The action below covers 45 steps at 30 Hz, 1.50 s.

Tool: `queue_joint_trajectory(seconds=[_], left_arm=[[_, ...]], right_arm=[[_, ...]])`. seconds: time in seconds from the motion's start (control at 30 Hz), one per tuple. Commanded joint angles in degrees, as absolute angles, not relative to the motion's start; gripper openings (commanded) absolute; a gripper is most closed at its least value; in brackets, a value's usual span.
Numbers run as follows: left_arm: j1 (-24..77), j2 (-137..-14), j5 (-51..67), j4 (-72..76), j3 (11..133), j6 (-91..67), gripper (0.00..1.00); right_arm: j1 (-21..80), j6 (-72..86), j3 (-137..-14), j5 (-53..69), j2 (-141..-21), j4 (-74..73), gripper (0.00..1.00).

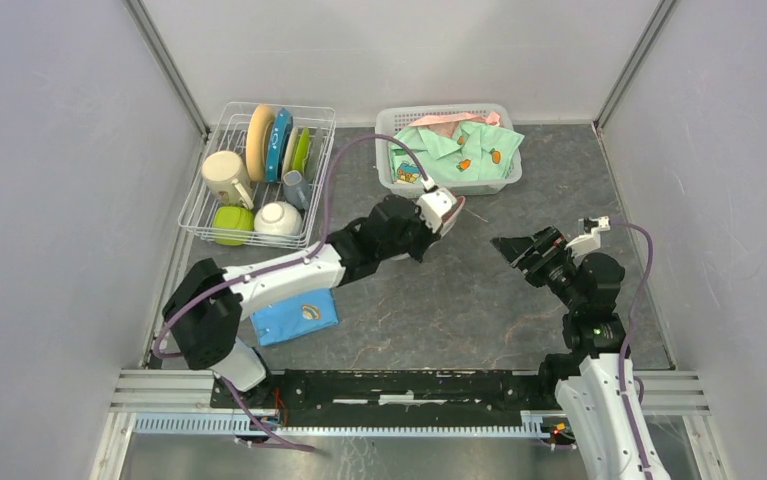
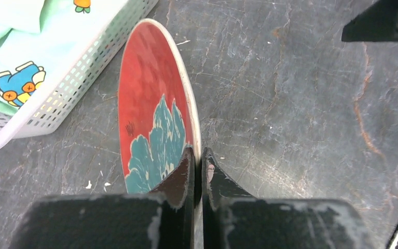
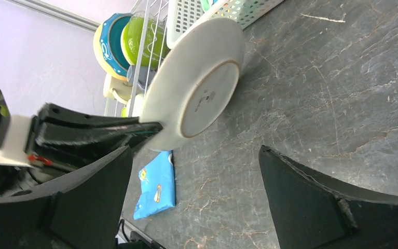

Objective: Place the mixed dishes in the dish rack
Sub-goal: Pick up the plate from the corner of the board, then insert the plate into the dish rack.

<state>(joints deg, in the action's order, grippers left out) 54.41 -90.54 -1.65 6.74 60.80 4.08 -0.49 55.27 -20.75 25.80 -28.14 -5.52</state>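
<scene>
Red plate (image 2: 152, 104) is being pinched by its rim between left gripper (image 2: 197, 171) fingers; right gripper (image 3: 195, 155) is being seen spread wide, empty. Edge-on carrying into a free dish rack (image 1: 192, 200) slot is being judged next.

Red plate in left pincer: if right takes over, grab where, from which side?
The free rim of the red plate, away from the left pincer, which is shut on one edge. The plate is held on edge, white underside towards the open right pincer, so probably come edge-on from the right, one finger per face; the rim is thin.
</scene>
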Motion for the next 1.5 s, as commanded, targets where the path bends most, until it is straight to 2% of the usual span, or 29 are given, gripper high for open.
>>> queue_joint_trajectory(seconds=[0.0, 0.37, 0.7, 0.97, 1.47], left_arm=[[49.73, -83.45, 4.16, 1.01, 70.50, -3.32, 0.02], [34.15, -76.59, 11.56, -11.74, 81.71, -7.89, 0.02], [25.32, -76.02, 9.75, -18.13, 93.68, -6.72, 0.02], [16.62, -81.44, 9.87, -24.33, 109.01, -2.69, 0.02], [-1.21, -89.44, 16.36, -22.13, 117.93, -3.69, 0.02]], right_arm=[[-0.35, 52.34, -21.95, 25.28, -27.40, -4.61, 0.98], [-0.35, 48.45, -20.09, 26.26, -29.34, -3.98, 0.98], [-0.33, 44.44, -19.96, 27.25, -30.25, -4.29, 0.98], [1.29, 43.00, -20.12, 27.17, -30.69, -4.33, 0.98], [2.99, 39.55, -21.43, 26.37, -31.06, -5.63, 0.98]])
